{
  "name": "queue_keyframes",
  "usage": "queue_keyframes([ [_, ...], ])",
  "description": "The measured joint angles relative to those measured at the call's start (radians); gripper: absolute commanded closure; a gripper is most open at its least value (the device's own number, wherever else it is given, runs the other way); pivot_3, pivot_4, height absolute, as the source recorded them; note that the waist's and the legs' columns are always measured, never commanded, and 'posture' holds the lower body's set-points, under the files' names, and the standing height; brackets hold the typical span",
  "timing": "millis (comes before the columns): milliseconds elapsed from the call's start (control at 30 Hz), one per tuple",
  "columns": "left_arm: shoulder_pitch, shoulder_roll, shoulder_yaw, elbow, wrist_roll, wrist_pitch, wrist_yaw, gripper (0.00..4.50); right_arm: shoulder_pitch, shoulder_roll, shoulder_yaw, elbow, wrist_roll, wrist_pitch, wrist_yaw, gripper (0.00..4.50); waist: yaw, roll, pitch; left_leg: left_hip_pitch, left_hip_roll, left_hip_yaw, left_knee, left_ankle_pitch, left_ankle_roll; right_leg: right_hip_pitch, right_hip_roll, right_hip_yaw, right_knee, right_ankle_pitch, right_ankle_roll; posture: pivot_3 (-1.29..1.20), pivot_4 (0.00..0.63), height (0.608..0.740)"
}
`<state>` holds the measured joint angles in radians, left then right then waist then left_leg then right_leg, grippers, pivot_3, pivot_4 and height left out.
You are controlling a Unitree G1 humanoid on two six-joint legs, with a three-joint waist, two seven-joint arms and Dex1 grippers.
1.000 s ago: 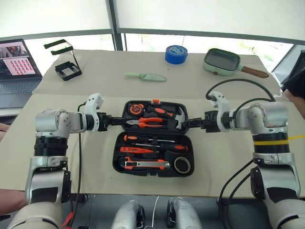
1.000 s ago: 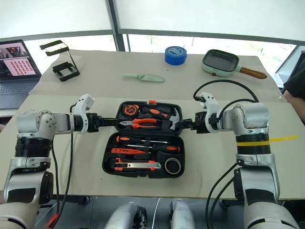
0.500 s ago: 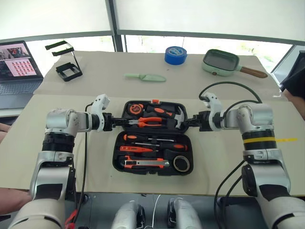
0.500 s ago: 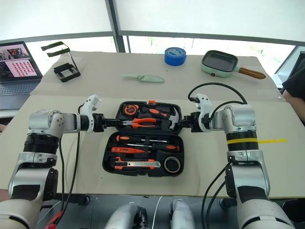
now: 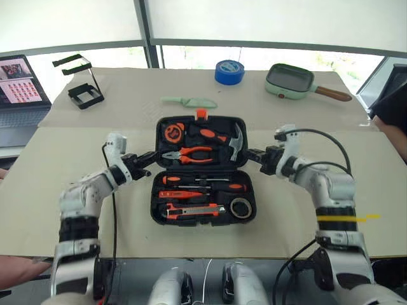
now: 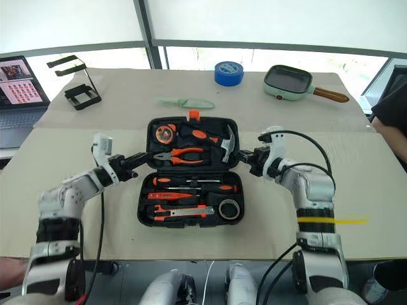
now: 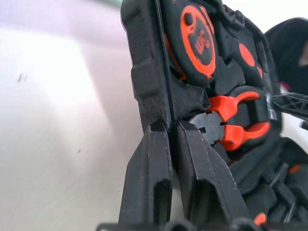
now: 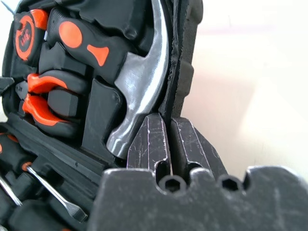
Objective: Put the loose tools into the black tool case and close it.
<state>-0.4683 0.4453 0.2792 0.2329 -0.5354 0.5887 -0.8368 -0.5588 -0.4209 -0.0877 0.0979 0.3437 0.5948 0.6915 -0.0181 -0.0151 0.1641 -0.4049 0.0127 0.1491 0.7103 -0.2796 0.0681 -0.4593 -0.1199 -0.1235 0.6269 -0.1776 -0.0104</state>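
Now the closing step is in hand: the black tool case (image 5: 202, 169) lies open at mid-table with the tools seated in its slots, its lid (image 5: 201, 138) tilted up. The left gripper (image 5: 145, 160) and right gripper (image 5: 253, 154) are each pinched on a side edge of that lid. Next, both should swing it evenly toward the robot, onto the base.

1. Head stereo pair: looks forward and down over whole table (image 5: 38, 190), far edge to near edge, mid-distance.
2. Wrist cameras: very close, facing black tool case (image 7: 144, 72) lid's opposite side rims.
3. All share case.
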Motion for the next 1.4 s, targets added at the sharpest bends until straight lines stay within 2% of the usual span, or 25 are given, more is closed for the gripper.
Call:
queue_keyframes([
  [67, 0.086, 0.002, -0.003, -0.072, 0.011, -0.120, -0.044, 4.23, 0.102, -0.082, 0.081, -0.048, -0.131, -0.372, 0.067, 4.50, 0.003, 0.000, 0.000, 0.001, -0.002, 0.000, -0.004, 0.000, 0.000, 0.001, 0.000, 0.000, -0.002, -0.001, 0.001, 0.00, 0.150, 0.740],
  [100, 0.118, 0.003, -0.004, -0.095, 0.020, -0.173, -0.065, 4.23, 0.135, -0.106, 0.091, -0.050, -0.167, -0.491, 0.085, 4.50, 0.003, 0.000, 0.000, 0.002, -0.002, 0.001, -0.007, 0.000, 0.000, 0.002, 0.000, 0.001, -0.004, -0.001, 0.002, 0.00, 0.150, 0.740],
  [200, 0.222, 0.010, -0.006, -0.152, 0.058, -0.360, -0.116, 4.23, 0.219, -0.140, 0.117, -0.040, -0.256, -0.756, 0.082, 4.50, 0.000, 0.000, 0.000, 0.006, -0.001, 0.003, -0.011, 0.000, 0.000, 0.003, 0.000, 0.002, -0.007, -0.001, 0.001, 0.00, 0.150, 0.740],
  [300, 0.339, 0.009, -0.009, -0.168, 0.134, -0.646, -0.165, 4.23, 0.289, -0.190, 0.149, 0.016, -0.399, -1.083, 0.011, 4.50, -0.003, 0.000, 0.000, 0.013, 0.001, 0.008, -0.015, 0.001, -0.002, 0.006, 0.001, 0.004, -0.012, -0.005, 0.004, 0.00, 0.150, 0.740],
  [333, 0.355, 0.009, -0.011, -0.164, 0.152, -0.699, -0.172, 4.23, 0.300, -0.201, 0.154, 0.034, -0.426, -1.141, -0.006, 4.50, -0.003, 0.000, 0.000, 0.016, 0.002, 0.009, -0.015, 0.001, -0.002, 0.008, 0.001, 0.004, -0.013, -0.006, 0.006, 0.00, 0.150, 0.740],
  [367, 0.385, 0.010, -0.015, -0.152, 0.181, -0.796, -0.184, 4.29, 0.317, -0.208, 0.158, 0.072, -0.468, -1.244, -0.042, 4.13, -0.002, -0.001, 0.000, 0.019, 0.003, 0.009, -0.016, -0.001, -0.007, 0.013, 0.002, 0.004, -0.014, -0.008, 0.005, 0.00, 0.150, 0.740],
  [400, 0.401, 0.011, -0.021, -0.143, 0.193, -0.848, -0.193, 3.99, 0.326, -0.212, 0.160, 0.098, -0.491, -1.302, -0.068, 3.72, 0.000, -0.001, 0.000, 0.023, 0.004, 0.009, -0.016, -0.004, -0.012, 0.016, 0.001, 0.004, -0.014, -0.008, 0.005, 0.00, 0.150, 0.740],
  [533, 0.507, 0.075, -0.017, -0.103, 0.218, -0.977, -0.237, 2.74, 0.379, -0.266, 0.178, 0.254, -0.604, -1.449, -0.129, 2.56, 0.000, -0.002, -0.001, 0.027, 0.006, 0.008, -0.017, -0.006, -0.011, 0.018, -0.008, 0.004, -0.013, -0.010, 0.002, 0.00, 0.150, 0.740],
  [567, 0.531, 0.075, -0.010, -0.095, 0.217, -0.988, -0.233, 2.25, 0.391, -0.267, 0.180, 0.274, -0.613, -1.473, -0.153, 2.12, 0.000, -0.001, -0.001, 0.027, 0.006, 0.008, -0.017, -0.006, -0.010, 0.018, -0.009, 0.004, -0.012, -0.010, 0.002, 0.00, 0.150, 0.740],
  [600, 0.540, 0.076, -0.008, -0.088, 0.218, -0.993, -0.229, 1.96, 0.391, -0.269, 0.177, 0.277, -0.617, -1.485, -0.169, 1.79, 0.000, -0.001, -0.001, 0.028, 0.006, 0.008, -0.017, -0.006, -0.010, 0.018, -0.009, 0.004, -0.011, -0.008, 0.005, 0.00, 0.150, 0.740],
  [700, 0.562, 0.139, 0.040, -0.084, 0.191, -0.943, -0.202, 1.96, 0.463, -0.342, 0.139, 0.249, -0.584, -1.507, -0.178, 1.79, 0.010, -0.003, -0.001, 0.025, 0.006, 0.003, -0.016, -0.006, -0.010, 0.019, -0.009, 0.003, -0.012, -0.009, 0.004, 0.00, 0.150, 0.740],
  [800, 0.551, 0.201, 0.119, -0.071, 0.121, -0.826, -0.179, 1.92, 0.549, -0.412, 0.114, 0.212, -0.476, -1.460, -0.123, 2.58, 0.019, -0.003, -0.001, 0.024, 0.006, 0.000, -0.015, -0.006, -0.008, 0.020, -0.010, 0.003, -0.014, -0.009, 0.004, 0.00, 0.150, 0.740],
  [900, 0.486, 0.207, 0.076, -0.064, 0.096, -0.739, -0.199, 2.58, 0.668, -0.446, 0.117, 0.072, -0.276, -1.338, -0.024, 3.52, 0.031, -0.003, -0.001, 0.024, 0.005, -0.001, -0.014, -0.007, -0.006, 0.022, -0.010, 0.002, -0.014, -0.009, 0.005, 0.00, 0.150, 0.740],
  [1000, 0.361, 0.206, 0.008, -0.054, 0.098, -0.638, -0.198, 3.66, 0.766, -0.484, 0.114, -0.118, -0.055, -1.130, 0.074, 4.50, 0.039, -0.004, -0.001, 0.021, 0.005, -0.004, -0.013, -0.006, -0.006, 0.023, -0.010, 0.000, -0.015, -0.008, 0.005, 0.00, 0.150, 0.740],
  [1067, 0.270, 0.206, -0.051, -0.028, 0.113, -0.602, -0.206, 4.38, 0.799, -0.515, 0.117, -0.211, 0.006, -1.037, 0.123, 4.50, 0.036, -0.004, -0.002, 0.021, 0.004, -0.004, -0.012, -0.007, -0.005, 0.023, -0.010, 0.000, -0.015, -0.007, 0.007, 0.00, 0.150, 0.740],
  [1100, 0.223, 0.206, -0.082, -0.004, 0.128, -0.593, -0.222, 4.48, 0.813, -0.516, 0.121, -0.241, 0.018, -0.996, 0.145, 4.50, 0.034, -0.006, -0.002, 0.022, 0.004, -0.004, -0.012, -0.007, -0.004, 0.023, -0.009, 0.000, -0.015, -0.007, 0.007, 0.00, 0.150, 0.740],
  [1200, 0.102, 0.207, -0.169, 0.072, 0.180, -0.558, -0.265, 4.48, 0.813, -0.516, 0.201, -0.285, -0.011, -0.920, 0.210, 4.50, 0.030, -0.007, -0.002, 0.021, 0.004, -0.003, -0.012, -0.003, 0.003, 0.022, -0.007, -0.002, -0.015, -0.007, 0.007, 0.00, 0.150, 0.740],
  [1400, -0.071, 0.204, -0.302, 0.301, 0.298, -0.608, -0.368, 4.48, 0.718, -0.449, 0.317, -0.373, -0.057, -0.765, 0.263, 4.50, 0.028, -0.007, -0.002, 0.019, 0.004, -0.002, -0.011, -0.003, 0.003, 0.020, -0.003, -0.002, -0.015, -0.007, 0.007, 0.00, 0.150, 0.740],
])
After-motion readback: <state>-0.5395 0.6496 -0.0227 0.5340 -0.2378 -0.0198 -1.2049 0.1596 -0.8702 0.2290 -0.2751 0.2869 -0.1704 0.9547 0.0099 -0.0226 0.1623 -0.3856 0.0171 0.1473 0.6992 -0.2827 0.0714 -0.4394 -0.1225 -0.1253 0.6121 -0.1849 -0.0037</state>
